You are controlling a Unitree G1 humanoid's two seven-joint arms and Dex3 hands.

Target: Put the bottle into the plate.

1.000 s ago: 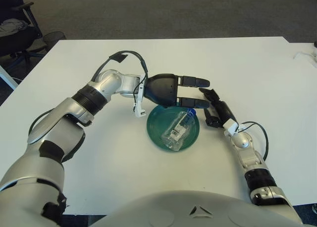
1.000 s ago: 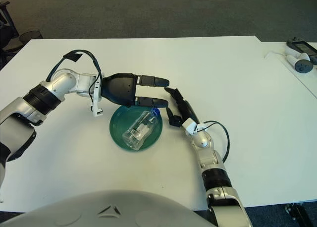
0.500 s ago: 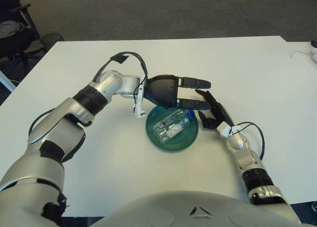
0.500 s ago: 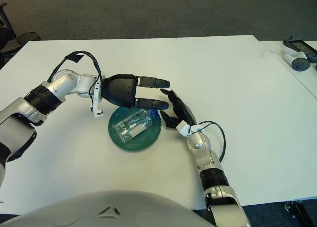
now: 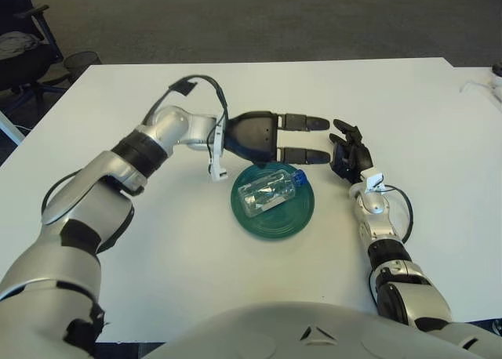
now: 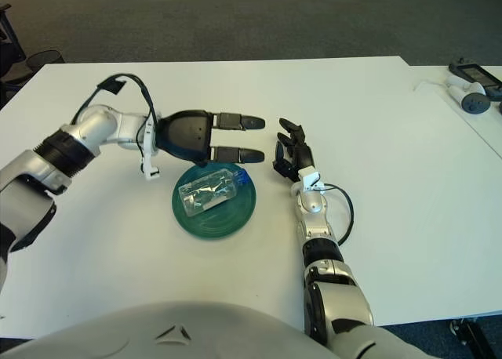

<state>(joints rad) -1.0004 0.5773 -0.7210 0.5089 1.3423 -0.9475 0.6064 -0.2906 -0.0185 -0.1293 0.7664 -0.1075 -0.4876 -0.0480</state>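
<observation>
Both views I work from are the two eyes of one head-mounted stereo camera, looking forward and down over the robot's own chest at the white bench (image 5: 392, 92). They sit slightly apart side by side. Each covers nearly the same field; the right eye takes in more at the bench's right edge, the left eye a chair (image 5: 23, 45).

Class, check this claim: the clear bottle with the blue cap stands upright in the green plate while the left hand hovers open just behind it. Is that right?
Not quite. The bottle lies on its side in the green plate, not upright, as the left eye view shows. The rest holds: its cap is blue, and the left hand hovers open just behind the plate.
</observation>
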